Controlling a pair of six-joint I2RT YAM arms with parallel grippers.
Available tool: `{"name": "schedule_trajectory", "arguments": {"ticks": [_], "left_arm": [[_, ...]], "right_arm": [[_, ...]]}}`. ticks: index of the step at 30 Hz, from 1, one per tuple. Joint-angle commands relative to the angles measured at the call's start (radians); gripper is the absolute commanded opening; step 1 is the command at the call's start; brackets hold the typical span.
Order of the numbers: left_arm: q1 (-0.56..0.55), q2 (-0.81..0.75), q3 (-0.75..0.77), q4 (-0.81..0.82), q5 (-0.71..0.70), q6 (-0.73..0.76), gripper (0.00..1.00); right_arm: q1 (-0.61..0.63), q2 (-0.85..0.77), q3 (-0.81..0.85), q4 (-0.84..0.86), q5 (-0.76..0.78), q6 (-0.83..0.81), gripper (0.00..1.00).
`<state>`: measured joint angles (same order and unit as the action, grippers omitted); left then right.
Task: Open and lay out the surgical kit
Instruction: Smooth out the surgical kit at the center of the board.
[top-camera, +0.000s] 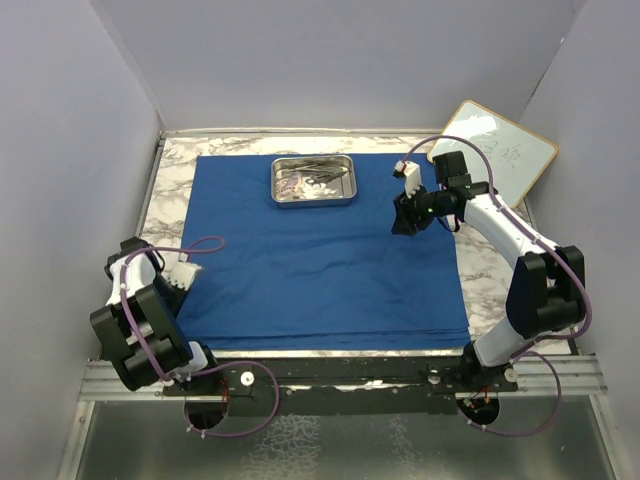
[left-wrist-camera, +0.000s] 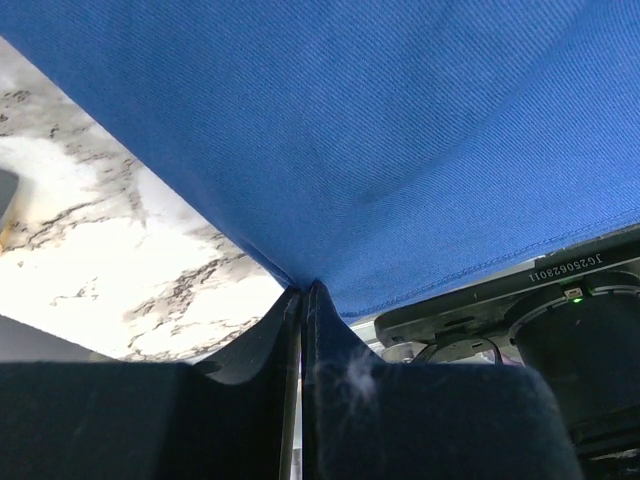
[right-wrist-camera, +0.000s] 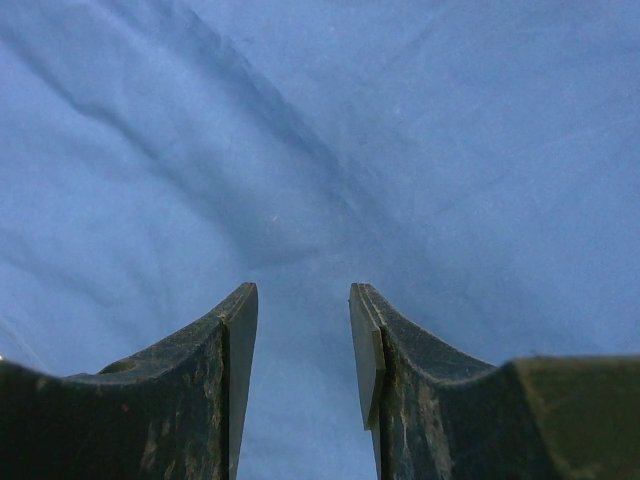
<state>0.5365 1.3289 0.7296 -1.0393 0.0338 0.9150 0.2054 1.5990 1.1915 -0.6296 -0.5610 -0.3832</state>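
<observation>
Marbled tabletop (top-camera: 175, 165) inside grey walls, the blue cloth wrap (top-camera: 320, 270) spread flat on it, the steel tray (top-camera: 276, 182) at its far middle.
Top view: the left gripper (top-camera: 185, 275) sits at the wrap's near-left edge and the right gripper (top-camera: 403, 226) hangs over its far-right part; small instruments (top-camera: 312, 180) lie in the tray. Left wrist: fingers pressed together, seemingly pinching the wrap's hem. Right wrist: jaws spread, nothing between them, only cloth beneath.

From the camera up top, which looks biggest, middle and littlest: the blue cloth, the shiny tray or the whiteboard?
1. blue cloth, by far the largest.
2. whiteboard, though it sits tilted and the right arm hides a bit of it.
3. steel tray, the smallest.
</observation>
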Motion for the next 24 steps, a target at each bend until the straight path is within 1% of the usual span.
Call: {"name": "schedule_trajectory", "arguments": {"ticks": [1, 6, 8, 9, 10, 12, 13, 15, 17, 19, 21, 24], "left_arm": [[0.005, 0.032, 0.006, 0.000, -0.091, 0.011, 0.03], [0.005, 0.035, -0.035, 0.033, -0.123, 0.037, 0.21], [0.005, 0.020, -0.035, 0.045, -0.139, 0.048, 0.30], [0.006, 0.010, -0.029, 0.050, -0.142, 0.054, 0.37], [0.005, -0.001, -0.017, 0.054, -0.140, 0.055, 0.46], [0.005, -0.027, 0.023, 0.060, -0.113, 0.049, 0.60], [0.005, -0.038, 0.047, 0.060, -0.090, 0.038, 0.69], [0.003, -0.056, 0.106, 0.058, -0.022, 0.010, 0.79], [-0.019, -0.069, 0.153, 0.055, 0.047, -0.035, 0.81], [-0.077, -0.078, 0.185, 0.049, 0.108, -0.094, 0.82], [-0.175, -0.090, 0.210, 0.051, 0.169, -0.162, 0.81], [-0.368, -0.107, 0.258, 0.084, 0.245, -0.269, 0.81]], "right_arm": [[-0.001, 0.005, 0.009, -0.011, -0.028, -0.018, 0.42], [0.000, -0.017, 0.015, -0.027, -0.006, -0.030, 0.42], [-0.001, -0.033, 0.014, -0.060, 0.010, -0.063, 0.42], [0.000, -0.044, 0.008, -0.083, 0.012, -0.089, 0.42], [-0.001, -0.056, -0.001, -0.110, 0.012, -0.125, 0.43], [0.000, -0.084, -0.026, -0.179, 0.004, -0.230, 0.43], [0.000, -0.096, -0.040, -0.219, 0.002, -0.285, 0.43], [0.000, -0.124, -0.064, -0.326, 0.020, -0.382, 0.44], [0.001, -0.160, -0.100, -0.374, 0.073, -0.440, 0.44], [0.001, -0.202, -0.138, -0.403, 0.110, -0.480, 0.46], [0.000, -0.237, -0.160, -0.416, 0.114, -0.495, 0.46], [0.000, -0.273, -0.169, -0.316, 0.150, -0.406, 0.47]]}}
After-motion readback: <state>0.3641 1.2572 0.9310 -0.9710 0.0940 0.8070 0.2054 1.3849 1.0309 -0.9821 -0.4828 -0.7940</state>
